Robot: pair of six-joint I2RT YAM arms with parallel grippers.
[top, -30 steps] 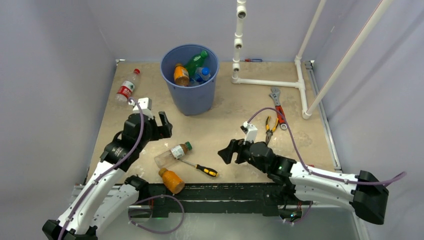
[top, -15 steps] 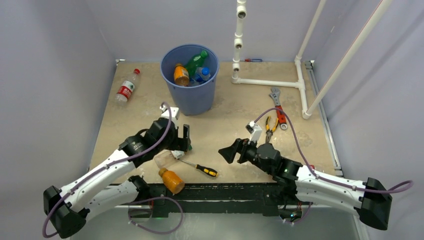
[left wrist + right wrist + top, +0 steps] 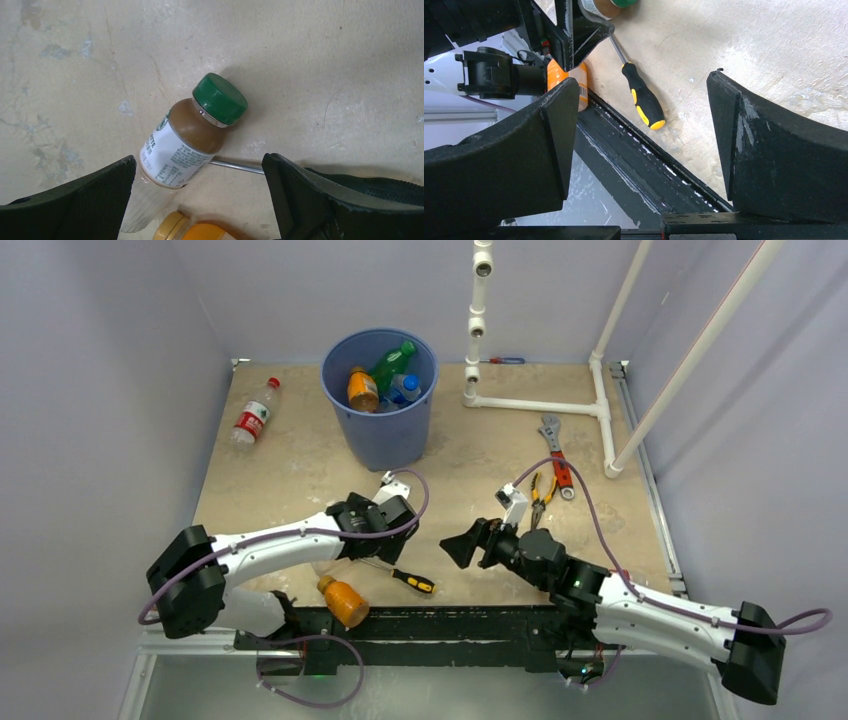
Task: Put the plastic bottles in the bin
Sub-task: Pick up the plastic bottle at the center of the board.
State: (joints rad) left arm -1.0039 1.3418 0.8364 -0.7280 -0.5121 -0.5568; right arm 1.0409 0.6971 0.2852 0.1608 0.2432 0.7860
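- A red-labelled bottle lies on its side at the far left of the table, well apart from both of my arms.
- A front orange bottle lies at the near edge of the table, just below my left arm in the overhead view.
- My left claw hangs low over the table with its fingers spread wide, and it holds nothing.
- A green-capped bottle lies on its side between those fingers. It has a white label and brown liquid at the neck, and its cap points away from my wrist. I cannot tell whether the left finger touches its clear lower body.
- The bin stands upright at the far middle of the table, well apart from the green-capped bottle.
- Three bottles show inside the bin: a binned orange bottle, a green bottle leaning against the far wall, and a blue-labelled bottle.
- A screwdriver with a yellow-and-black handle lies flat near the front edge. Its metal shaft runs up to the green-capped bottle.
- My right claw hovers right of the screwdriver and points left towards it. Its fingers are wide apart and it grips nothing.
- Pliers lie just beyond my right wrist.
- A red-handled wrench lies close beside the pliers on their right.
- A white pipe frame rests on the far right part of the table, with uprights rising from it.
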